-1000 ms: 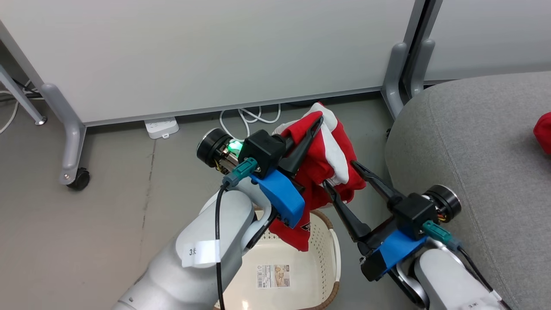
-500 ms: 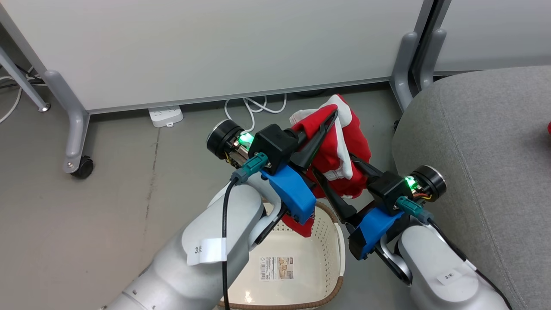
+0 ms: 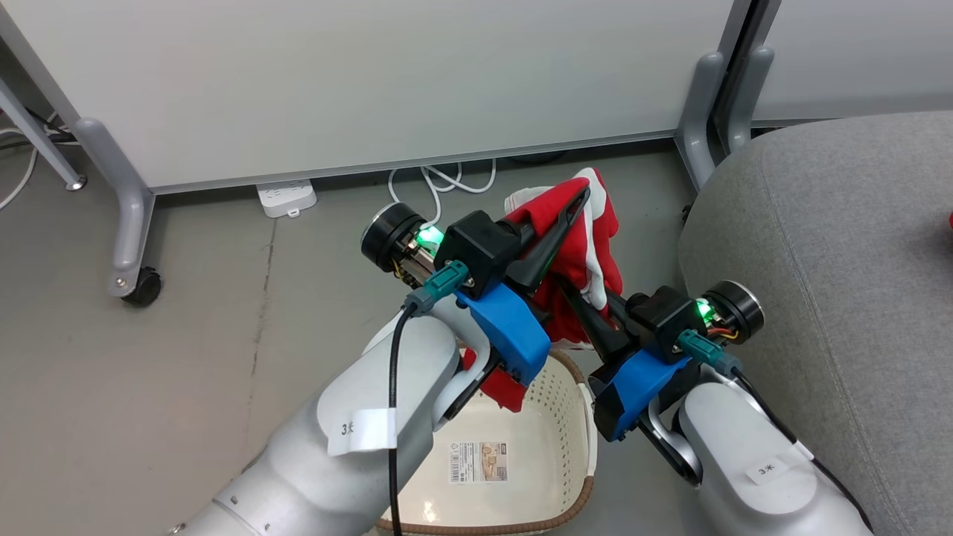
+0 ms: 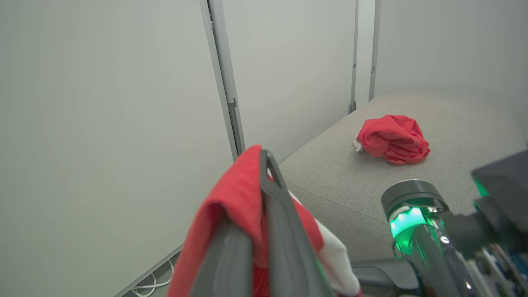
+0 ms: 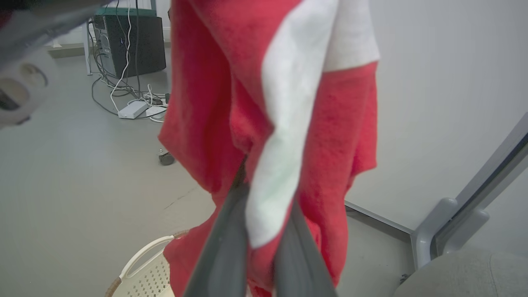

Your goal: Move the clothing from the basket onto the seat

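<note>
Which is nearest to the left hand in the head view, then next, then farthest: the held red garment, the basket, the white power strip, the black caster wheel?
1. The red garment, clamped in the left hand.
2. The basket, just below the hand.
3. The power strip, on the floor by the wall, to the left.
4. The caster wheel, at the far left.

Cream plastic oval basket [image 3: 555, 402] stands left of the grey fabric seat [image 3: 819, 260]; a red striped fabric garment [image 3: 573, 257] hangs above it (another red garment [image 4: 392, 138] lies on the seat).
</note>
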Tool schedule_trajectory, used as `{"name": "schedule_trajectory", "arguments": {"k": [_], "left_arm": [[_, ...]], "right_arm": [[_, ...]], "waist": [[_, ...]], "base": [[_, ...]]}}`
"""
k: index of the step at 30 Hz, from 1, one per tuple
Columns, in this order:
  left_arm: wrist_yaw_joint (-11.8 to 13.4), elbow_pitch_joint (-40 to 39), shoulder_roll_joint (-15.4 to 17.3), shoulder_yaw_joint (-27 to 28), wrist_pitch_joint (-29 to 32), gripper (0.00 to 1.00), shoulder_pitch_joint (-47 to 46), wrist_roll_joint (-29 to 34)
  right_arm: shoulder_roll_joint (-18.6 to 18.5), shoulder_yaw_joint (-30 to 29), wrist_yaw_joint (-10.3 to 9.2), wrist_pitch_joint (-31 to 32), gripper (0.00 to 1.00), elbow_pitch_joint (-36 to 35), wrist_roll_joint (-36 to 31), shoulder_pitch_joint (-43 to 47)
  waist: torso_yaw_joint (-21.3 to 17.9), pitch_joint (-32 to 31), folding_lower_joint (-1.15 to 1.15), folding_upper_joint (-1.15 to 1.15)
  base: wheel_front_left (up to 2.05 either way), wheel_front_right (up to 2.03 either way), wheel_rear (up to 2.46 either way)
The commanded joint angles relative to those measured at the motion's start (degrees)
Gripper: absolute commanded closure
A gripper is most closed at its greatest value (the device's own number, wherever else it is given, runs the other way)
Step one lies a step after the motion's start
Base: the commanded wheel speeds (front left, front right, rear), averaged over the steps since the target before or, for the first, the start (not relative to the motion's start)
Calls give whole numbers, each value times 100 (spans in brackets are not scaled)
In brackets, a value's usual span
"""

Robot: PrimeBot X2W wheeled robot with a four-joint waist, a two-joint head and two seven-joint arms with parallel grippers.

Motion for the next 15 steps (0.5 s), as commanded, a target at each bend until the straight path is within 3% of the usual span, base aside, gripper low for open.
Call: {"name": "schedule_trajectory", "arguments": {"k": [1,15], "left_arm": [[31,18,-3,-13,-27,100,-71,-12],[32,42,-3,-48,-27,100,-52,-12]], "right_arm": [[-7,-12,1,-2,100,0,41,-66],[-36,-25,1,-3,100,-69,113,-34]], "waist": [[-6,-1,0,0],[-13,13,0,0]], "base": [[0,0,0],[0,0,0]]}}
